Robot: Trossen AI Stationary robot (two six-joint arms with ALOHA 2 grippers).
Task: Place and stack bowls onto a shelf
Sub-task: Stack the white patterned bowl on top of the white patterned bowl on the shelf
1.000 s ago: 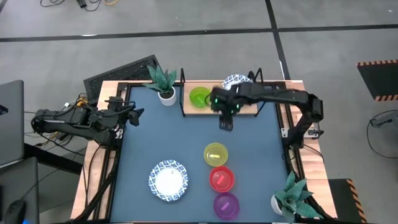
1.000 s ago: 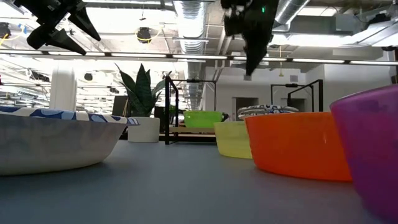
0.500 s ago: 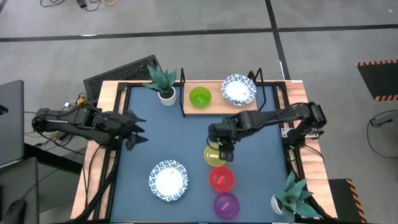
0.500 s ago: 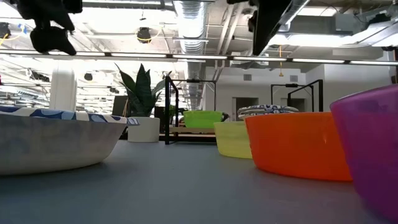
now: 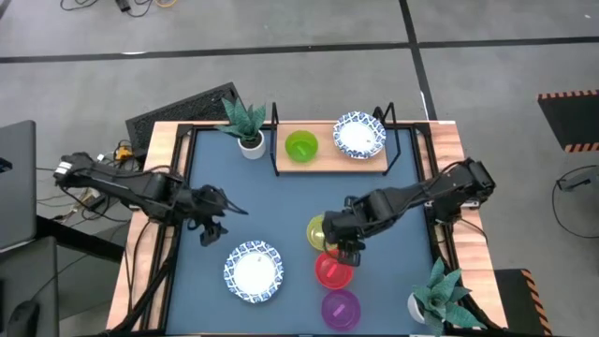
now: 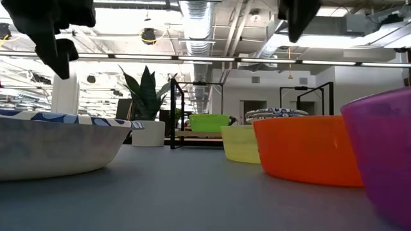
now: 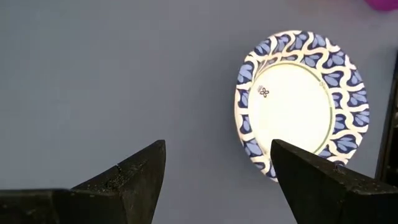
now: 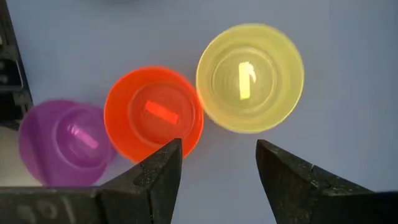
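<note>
Right end effector (image 5: 343, 245) hangs over the lower-middle of the desk (image 5: 281, 201), fingers spread apart and empty, right above the gap between the yellow bowl (image 5: 321, 232) and the red bowl (image 5: 333, 270). Its wrist view shows both bowls open side up, rims nearly touching, with the purple bowl (image 5: 340, 308) just beside the red one, lowest in the frame.

Over at left of centre, the left end effector (image 5: 211, 223) is open too, nothing in it, poised just above and to the left of the patterned bowl (image 5: 253, 271) that sits in the lower left of the desk.

Up at the top of the frame, the shelf (image 5: 328, 159) already carries the green bowl (image 5: 300, 145) and another blue-rimmed bowl (image 5: 359, 134), side by side. From above I can't tell whether that one is a single bowl or a stack.

So, by my reading, four bowls are left to go. The small coloured ones look like thin, light, rigid plastic with smooth walls: likely slippery, easy to tip or skid. Best bet is a pinch across the rim wall, one finger inside and one outside, on the side facing away from the neighbour. The wide shallow bowl looks light and a bit flexible at the edge; its flared rim is the only real place to grip, and it may tilt when lifted.
</note>
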